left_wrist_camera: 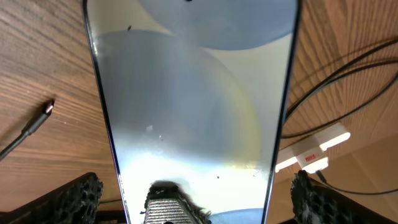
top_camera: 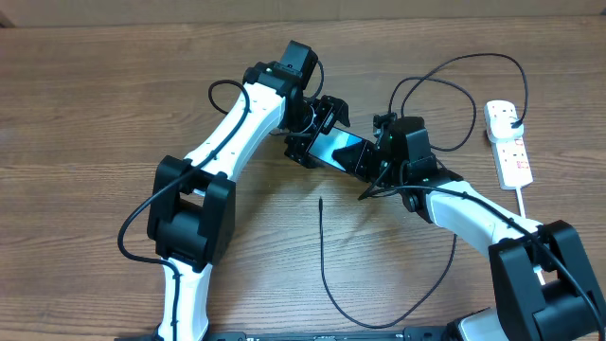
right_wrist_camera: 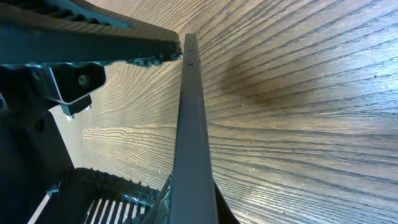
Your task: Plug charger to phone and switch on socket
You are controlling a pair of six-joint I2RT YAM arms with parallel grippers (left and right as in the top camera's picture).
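The phone (top_camera: pixel 341 150) is held off the table between my two arms, its pale screen (left_wrist_camera: pixel 193 93) filling the left wrist view. My right gripper (top_camera: pixel 371 161) is shut on one end of it, and the right wrist view shows the phone's dark edge (right_wrist_camera: pixel 191 124) pinched in that gripper (right_wrist_camera: pixel 186 208). My left gripper (top_camera: pixel 320 128) is open, its fingers (left_wrist_camera: pixel 74 199) standing apart on either side of the other end. The charger's connector tip (top_camera: pixel 320 201) (left_wrist_camera: pixel 48 109) lies loose on the wood, and its black cable loops round to the white socket (top_camera: pixel 509 142) (left_wrist_camera: pixel 314 149), where a white plug (top_camera: pixel 511 118) sits in an outlet.
The charger cable (top_camera: pixel 379 325) sweeps in a wide loop near the table's front edge under my right arm. More black cable (top_camera: pixel 454 85) arcs behind the right gripper. The socket's thick white cord (top_camera: pixel 526 204) runs toward the front right.
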